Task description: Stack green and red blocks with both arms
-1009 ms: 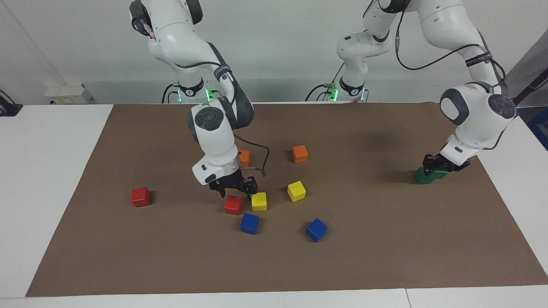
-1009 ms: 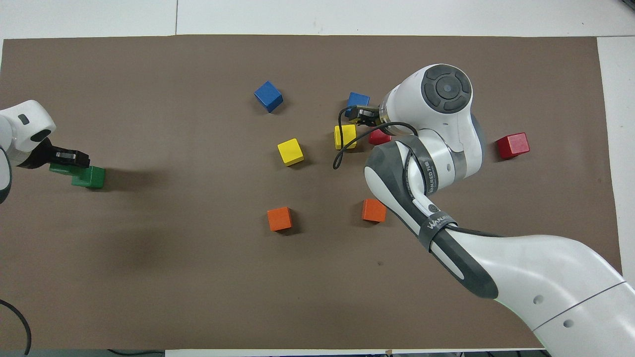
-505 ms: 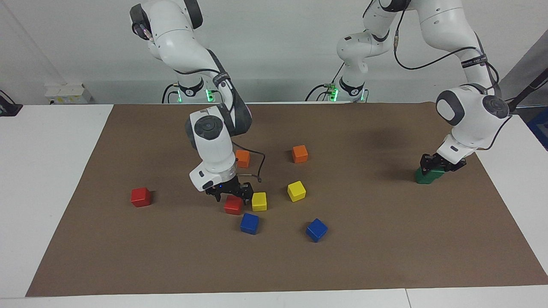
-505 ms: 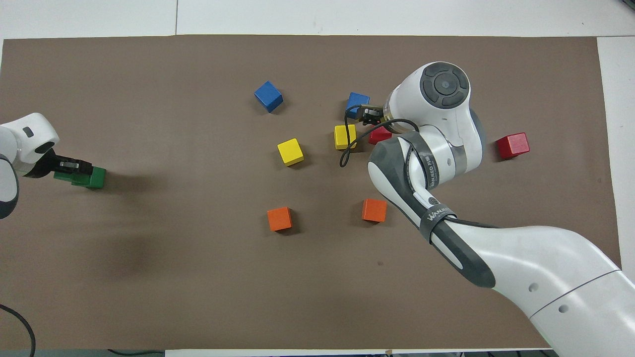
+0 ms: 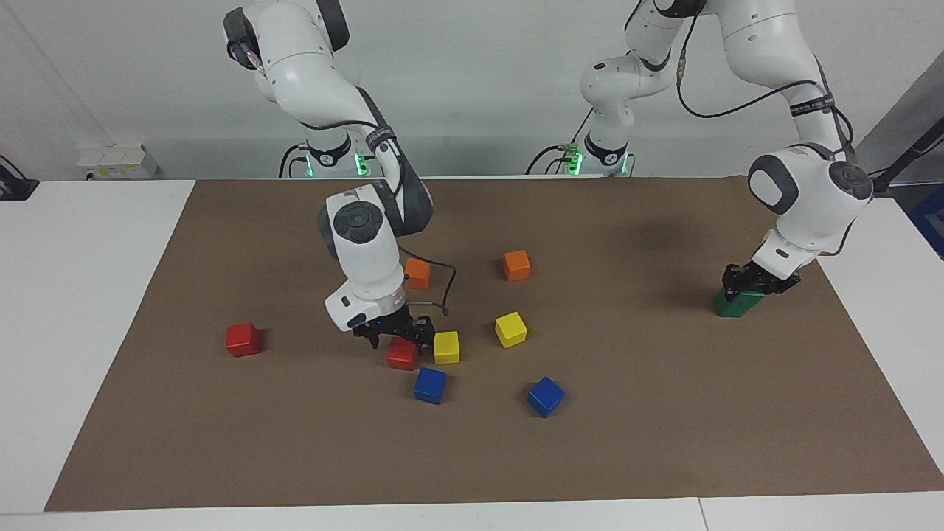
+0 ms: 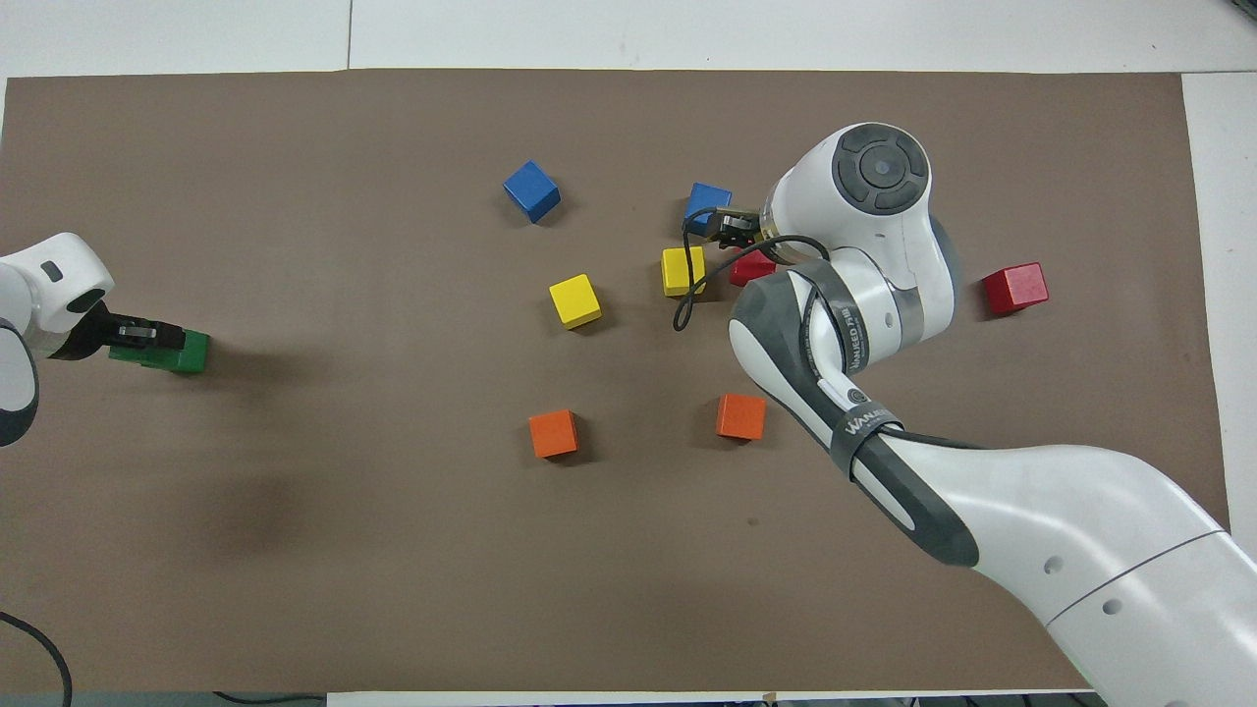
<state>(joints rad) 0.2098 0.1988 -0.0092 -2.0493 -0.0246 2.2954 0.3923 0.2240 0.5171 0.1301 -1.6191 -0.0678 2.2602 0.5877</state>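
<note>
A: What are the two grippers doing?

B: The right gripper [image 5: 393, 333] is low over a red block [image 5: 401, 354] near the middle of the brown mat [image 5: 664, 413], its fingers spread to either side of the block's top. Whether they press on it cannot be told. The left gripper [image 5: 752, 282] sits on a green block [image 5: 737, 302] at the left arm's end of the mat, fingers closed on it. In the overhead view that green shape [image 6: 167, 350] looks like one block on another, but the count there is unclear.

A: How many blocks are there?

B: Two red: the one under the right gripper, and a second red block [image 5: 243, 339] alone toward the right arm's end. Two yellow blocks, two blue, two orange.

A: What crowds the red block?

B: A yellow block [image 5: 446, 347] stands just beside it, and a blue block [image 5: 430, 385] lies a little farther from the robots. An orange block [image 5: 418, 273] sits nearer the robots, partly hidden by the right arm.
</note>
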